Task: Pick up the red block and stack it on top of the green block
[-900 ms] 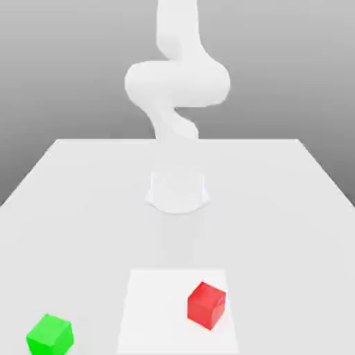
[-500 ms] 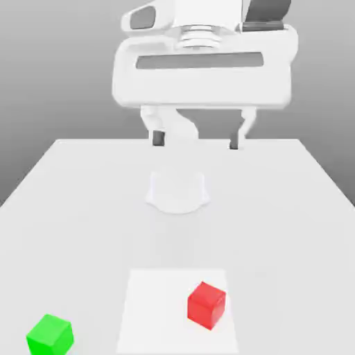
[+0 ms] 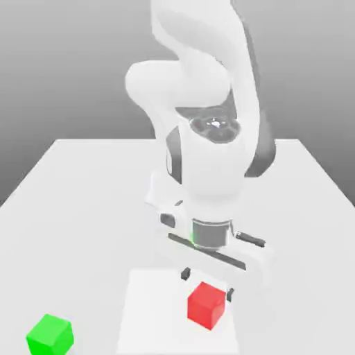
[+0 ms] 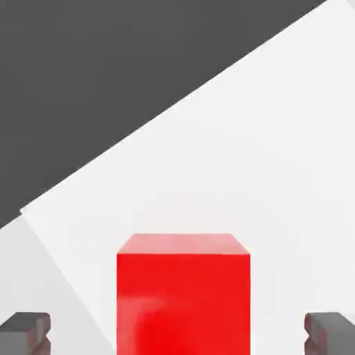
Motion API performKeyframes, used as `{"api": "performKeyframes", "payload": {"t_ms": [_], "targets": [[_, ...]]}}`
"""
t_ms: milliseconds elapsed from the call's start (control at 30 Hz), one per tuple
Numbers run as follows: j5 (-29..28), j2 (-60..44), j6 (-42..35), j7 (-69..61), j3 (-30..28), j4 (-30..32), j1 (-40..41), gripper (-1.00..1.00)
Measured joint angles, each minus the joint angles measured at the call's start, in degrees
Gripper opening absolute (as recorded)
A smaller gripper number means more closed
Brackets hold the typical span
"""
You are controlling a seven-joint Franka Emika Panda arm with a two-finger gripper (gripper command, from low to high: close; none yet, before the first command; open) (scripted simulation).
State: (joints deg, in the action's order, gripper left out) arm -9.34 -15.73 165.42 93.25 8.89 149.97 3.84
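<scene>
The jaws came down, wide apart; red block sits skewed, no long axis.

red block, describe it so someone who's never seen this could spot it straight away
On the pale table, find the bright white square sheet in front of the robot arm. Near its edge on the exterior view's right sits a small plain red cube, below the open gripper. Its red sets it apart from the green cube, which lies off the sheet.
</scene>
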Motion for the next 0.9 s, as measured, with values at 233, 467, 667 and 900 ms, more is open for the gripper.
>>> {"api": "performKeyframes", "payload": {"t_ms": [233, 467, 667, 900], "targets": [[-1.30, -2.32, 2.03, 1.02, -1.35, -0.35, -1.09, -1.00], [5.74, 8.35, -7.51, -4.72, 1.92, 0.63, 1.90, -1.00], [8.63, 5.84, -15.00, -13.72, -4.94, -9.44, 11.14, -1.00], [10.27, -4.45, -12.96, -20.05, -9.96, -17.74, 18.34, -1.00]]}}
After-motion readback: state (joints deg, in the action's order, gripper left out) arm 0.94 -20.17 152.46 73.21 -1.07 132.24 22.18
